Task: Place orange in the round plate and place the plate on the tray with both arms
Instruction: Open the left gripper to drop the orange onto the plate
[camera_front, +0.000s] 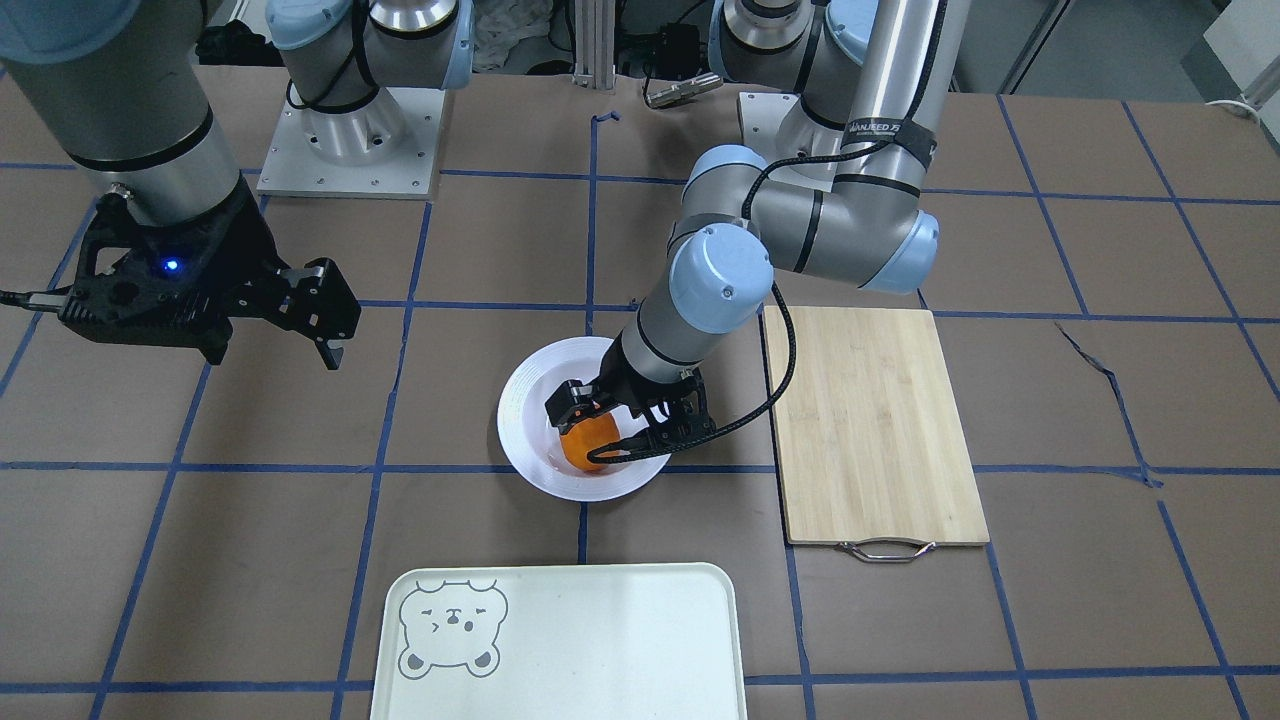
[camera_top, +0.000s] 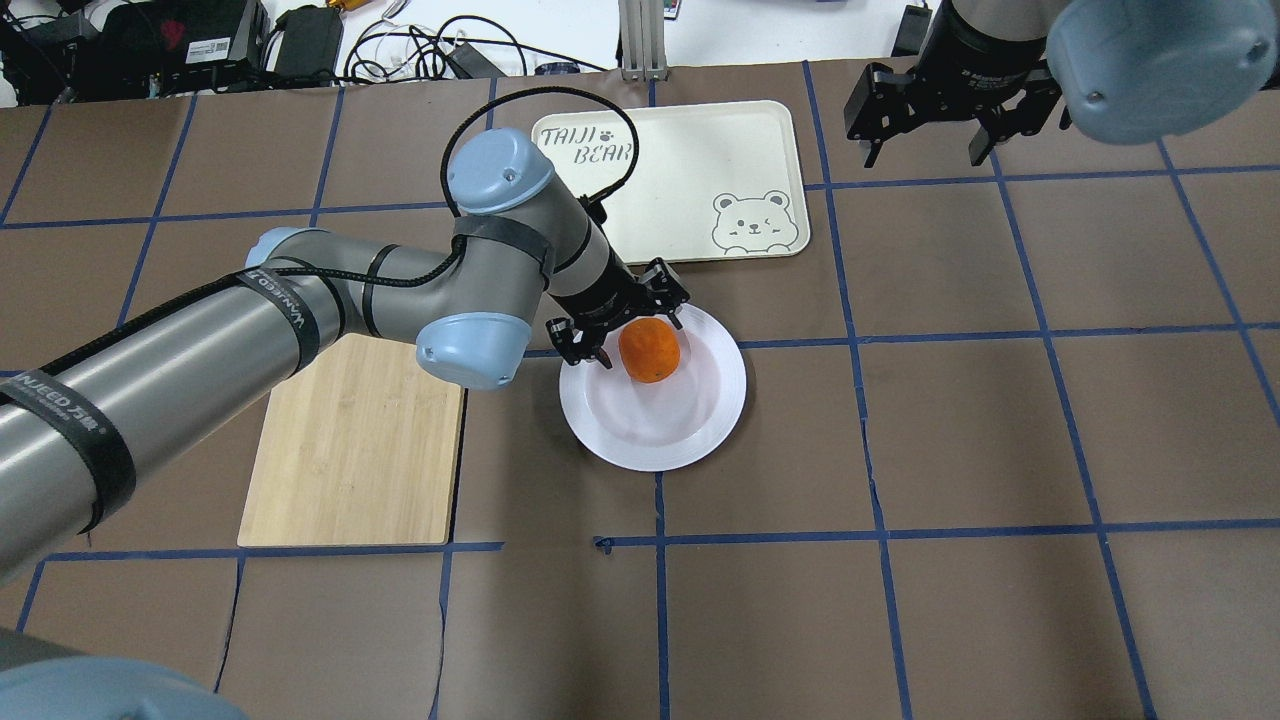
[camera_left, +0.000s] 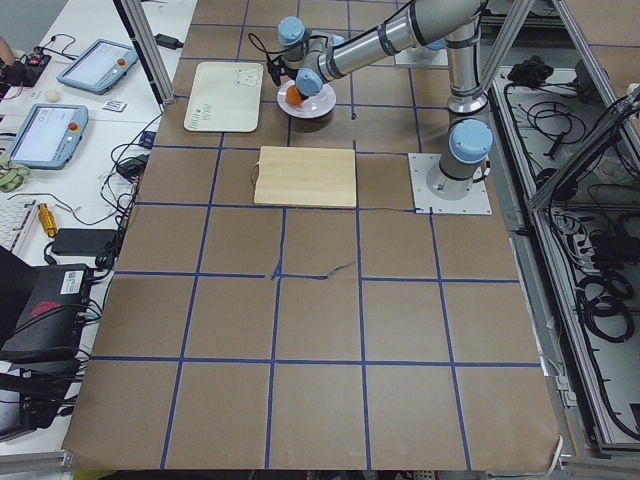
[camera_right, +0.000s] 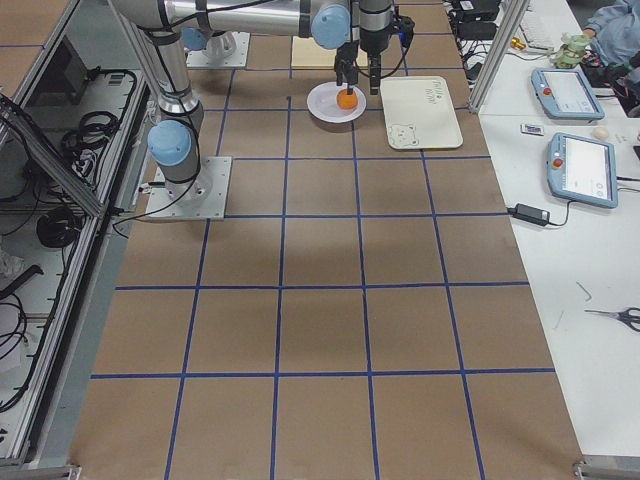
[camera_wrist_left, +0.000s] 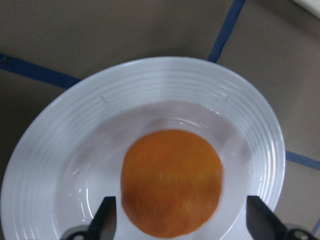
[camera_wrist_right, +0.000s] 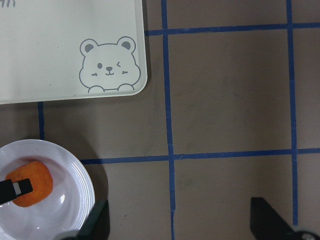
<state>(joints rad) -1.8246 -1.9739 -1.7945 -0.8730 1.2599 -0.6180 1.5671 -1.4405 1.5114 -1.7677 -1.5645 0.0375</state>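
The orange (camera_wrist_left: 172, 182) lies in the sunken centre of the round plate (camera_wrist_left: 165, 85), white and glossy, in the middle of the table (camera_top: 650, 440). My left gripper (camera_top: 640, 340) hangs just over it, open, its fingers standing on either side of the fruit with small gaps. The cream tray (camera_top: 700, 150) with the bear face lies bare just beyond the plate. My right gripper (camera_top: 925, 155) hovers open and high, off to the side of the tray, holding nothing. From the right wrist view I see the plate (camera_wrist_right: 75, 170), the orange (camera_wrist_right: 30, 184) and the tray corner (camera_wrist_right: 50, 50).
A bamboo cutting board (camera_top: 355, 440) with a metal handle lies beside the plate on the left arm's side, under that arm. Brown paper with blue tape lines covers the table. Cables and devices sit beyond the far edge.
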